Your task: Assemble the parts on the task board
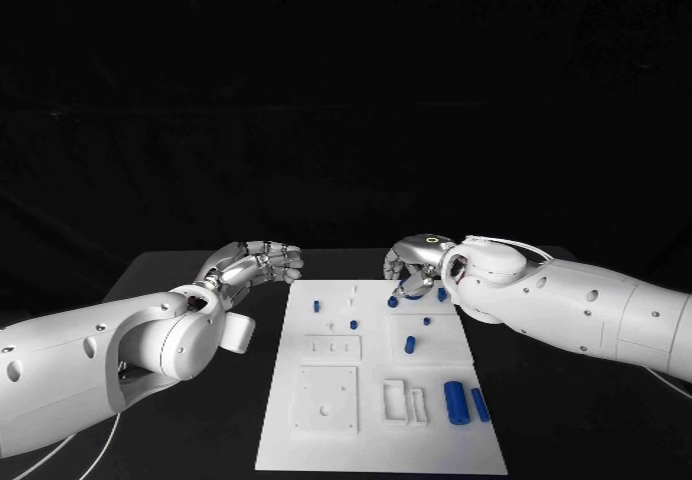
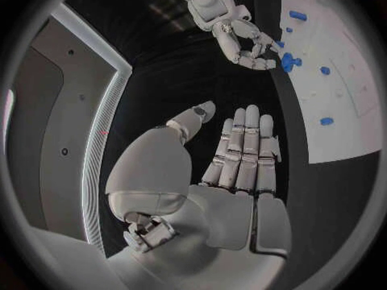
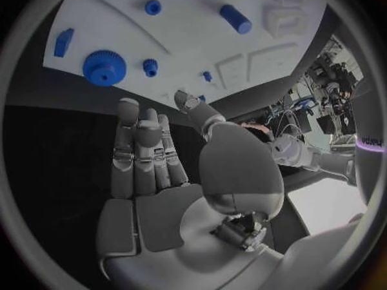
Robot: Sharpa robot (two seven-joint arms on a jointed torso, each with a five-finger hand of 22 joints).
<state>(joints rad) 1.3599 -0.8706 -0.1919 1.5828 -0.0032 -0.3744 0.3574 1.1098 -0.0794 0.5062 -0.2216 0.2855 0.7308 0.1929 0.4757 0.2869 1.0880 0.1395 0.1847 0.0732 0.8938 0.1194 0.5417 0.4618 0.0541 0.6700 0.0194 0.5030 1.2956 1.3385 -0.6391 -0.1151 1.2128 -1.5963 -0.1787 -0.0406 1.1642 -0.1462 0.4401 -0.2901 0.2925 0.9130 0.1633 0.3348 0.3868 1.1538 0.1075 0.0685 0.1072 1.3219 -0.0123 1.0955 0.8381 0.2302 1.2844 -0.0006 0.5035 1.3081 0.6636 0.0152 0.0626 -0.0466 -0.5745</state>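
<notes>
The white task board [image 1: 378, 448] lies lengthwise in the middle of the black table, also seen in the wrist views [image 2: 342, 119] [image 3: 193, 29]. Small blue parts stand on it: a gear [image 1: 392, 300] [image 2: 287, 62] [image 3: 100, 66] near the far edge, short pegs [image 1: 410, 345] [image 3: 150, 66], and two long cylinders [image 1: 457, 402] at the near right. My right hand [image 1: 417, 263] [image 3: 149, 158] hovers over the board's far edge just beyond the gear, holding nothing. My left hand [image 1: 260, 263] [image 2: 242, 151] hangs off the far left corner with straight fingers and an empty palm.
White raised blocks and recessed frames [image 1: 329, 397] [image 3: 282, 16] occupy the board's near half. Bare black table [image 1: 216, 300] runs along both sides of the board. My two forearms reach in from the near left and near right.
</notes>
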